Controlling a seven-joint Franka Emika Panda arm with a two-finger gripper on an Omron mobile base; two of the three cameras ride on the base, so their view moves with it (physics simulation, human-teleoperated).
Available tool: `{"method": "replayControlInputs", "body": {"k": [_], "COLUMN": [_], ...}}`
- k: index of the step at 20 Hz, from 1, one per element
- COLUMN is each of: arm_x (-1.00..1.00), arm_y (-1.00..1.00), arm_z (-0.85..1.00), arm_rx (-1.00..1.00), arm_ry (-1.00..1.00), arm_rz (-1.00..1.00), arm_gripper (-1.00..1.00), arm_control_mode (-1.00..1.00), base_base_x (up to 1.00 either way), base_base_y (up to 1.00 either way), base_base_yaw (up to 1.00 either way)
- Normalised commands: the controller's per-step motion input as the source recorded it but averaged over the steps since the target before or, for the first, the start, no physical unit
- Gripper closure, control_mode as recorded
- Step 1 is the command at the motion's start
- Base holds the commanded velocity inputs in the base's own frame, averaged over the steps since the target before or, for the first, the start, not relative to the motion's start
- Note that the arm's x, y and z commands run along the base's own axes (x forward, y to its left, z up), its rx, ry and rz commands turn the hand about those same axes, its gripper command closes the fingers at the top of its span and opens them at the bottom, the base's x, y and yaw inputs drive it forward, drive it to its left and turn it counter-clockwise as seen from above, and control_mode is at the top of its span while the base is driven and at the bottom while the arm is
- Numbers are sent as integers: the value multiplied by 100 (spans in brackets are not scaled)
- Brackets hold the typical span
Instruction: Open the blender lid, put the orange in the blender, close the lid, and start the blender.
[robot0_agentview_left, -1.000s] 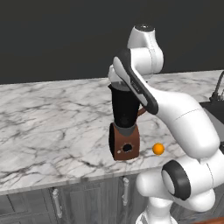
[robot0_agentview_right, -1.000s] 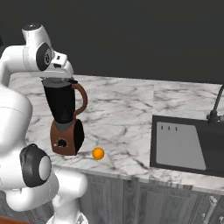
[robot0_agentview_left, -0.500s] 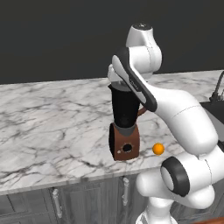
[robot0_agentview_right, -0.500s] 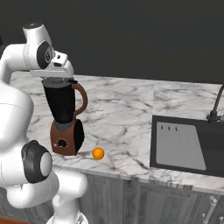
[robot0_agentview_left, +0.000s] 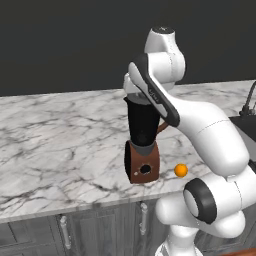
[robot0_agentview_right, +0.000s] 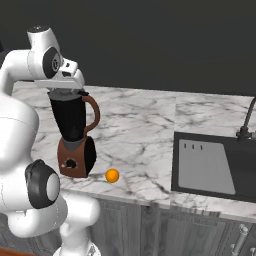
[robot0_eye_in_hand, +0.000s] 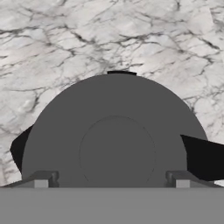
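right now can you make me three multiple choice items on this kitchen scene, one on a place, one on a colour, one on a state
1. Where does the orange lie?
A. on the counter beside the blender base
B. in the sink
C. inside the jar

2. What colour is the blender base?
A. white
B. brown
C. green

3. How is the blender lid?
A. lying on the counter
B. seated on the jar
C. in the sink

Answers: 1 A, the orange rests on the marble counter near the base. 2 B, the boxy base is brown. 3 B, the hand view looks straight down at the lid covering the jar, with the gripper jaws spread on either side of its knob.
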Motion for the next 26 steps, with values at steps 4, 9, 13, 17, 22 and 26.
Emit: {"method": "replayControlInputs", "body": {"k": [4,9,13,17,22,26], "arm_x": [0,1,5,1,0,-6], "arm_y": [-2,0,22,20,1,0], "arm_z": [-57,-55,-48,-20,-1,42], "arm_rx": [3,3,0,0,1,1], "arm_ry": [0,0,2,2,1,-9], "arm_rz": [0,0,0,0,0,0], "arm_gripper": [100,100,100,100,100,100], "arm_control_mode": [-100,-100,-100,-100,-100,-100], "base_base_x": [0,0,0,0,0,0], "base_base_y": [0,0,0,0,0,0], "base_base_yaw": [0,0,0,0,0,0]}}
